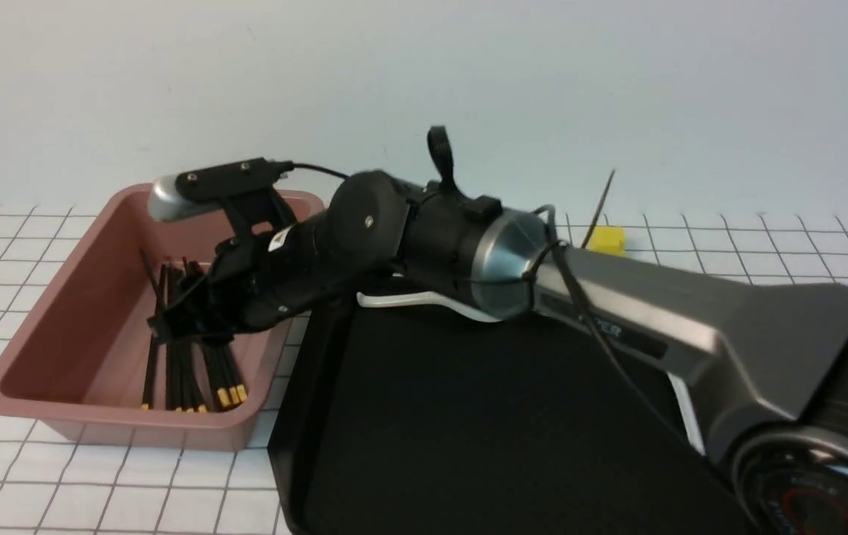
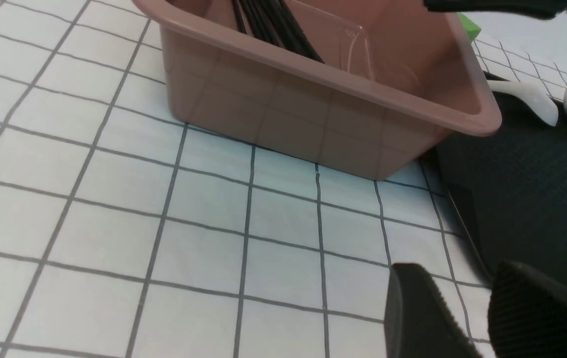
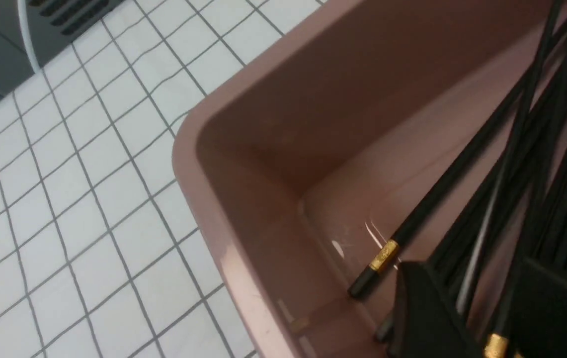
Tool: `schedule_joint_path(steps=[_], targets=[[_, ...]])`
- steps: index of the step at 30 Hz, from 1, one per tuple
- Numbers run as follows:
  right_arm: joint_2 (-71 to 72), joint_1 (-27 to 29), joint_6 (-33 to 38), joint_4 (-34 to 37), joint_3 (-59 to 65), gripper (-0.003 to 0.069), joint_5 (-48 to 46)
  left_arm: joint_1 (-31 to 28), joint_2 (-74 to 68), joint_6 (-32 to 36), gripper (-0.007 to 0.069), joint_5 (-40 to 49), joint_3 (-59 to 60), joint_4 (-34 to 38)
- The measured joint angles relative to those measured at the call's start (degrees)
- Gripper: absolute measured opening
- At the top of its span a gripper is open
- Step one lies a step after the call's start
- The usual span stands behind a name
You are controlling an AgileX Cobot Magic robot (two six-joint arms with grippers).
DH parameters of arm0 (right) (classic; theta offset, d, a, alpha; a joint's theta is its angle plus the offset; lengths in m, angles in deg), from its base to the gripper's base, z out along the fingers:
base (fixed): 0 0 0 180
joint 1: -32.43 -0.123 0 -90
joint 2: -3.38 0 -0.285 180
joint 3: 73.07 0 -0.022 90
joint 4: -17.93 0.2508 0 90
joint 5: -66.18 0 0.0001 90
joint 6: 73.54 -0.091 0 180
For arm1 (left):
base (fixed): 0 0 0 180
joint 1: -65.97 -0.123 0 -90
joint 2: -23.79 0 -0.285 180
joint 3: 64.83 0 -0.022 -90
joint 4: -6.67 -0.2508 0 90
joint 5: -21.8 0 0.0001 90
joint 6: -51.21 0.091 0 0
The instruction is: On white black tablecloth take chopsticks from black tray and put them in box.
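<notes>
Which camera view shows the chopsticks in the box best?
The front view: the chopsticks show most of their length in the box, gold ends included. The right wrist view crops them closely; the left wrist view catches only a short part.

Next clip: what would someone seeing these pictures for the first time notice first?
The right arm stretches from the near right across the black tray, with the right hand over the box on the left. Beneath it a bundle of black chopsticks with gold ends lies inside the box. A white spoon rests at the tray's far edge.
</notes>
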Motion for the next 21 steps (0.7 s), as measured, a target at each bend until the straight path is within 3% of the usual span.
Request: schedule_joint_path(steps=[6, 10, 15, 21], targets=[[8.43, 2.39, 0.1, -2.86, -0.29, 0.0146, -10.04, 0.0, 0.0, 0.0, 0.0238, 0.0, 0.0, 0.0], [19.78, 5.22, -1.58, -9.17, -0.95, 0.0001, -23.78, 0.0, 0.0, 0.0, 0.0238, 0.0, 0.0, 0.0], [32.54, 7.19, -9.8, -23.54, -1.09, -0.0012, -38.03, 0.0, 0.0, 0.0, 0.0238, 0.0, 0.0, 0.0], [46.12, 7.26, -18.26, -40.01, 2.01, -0.0008, -40.26, 0.0, 0.0, 0.0, 0.0238, 0.0, 0.0, 0.0]])
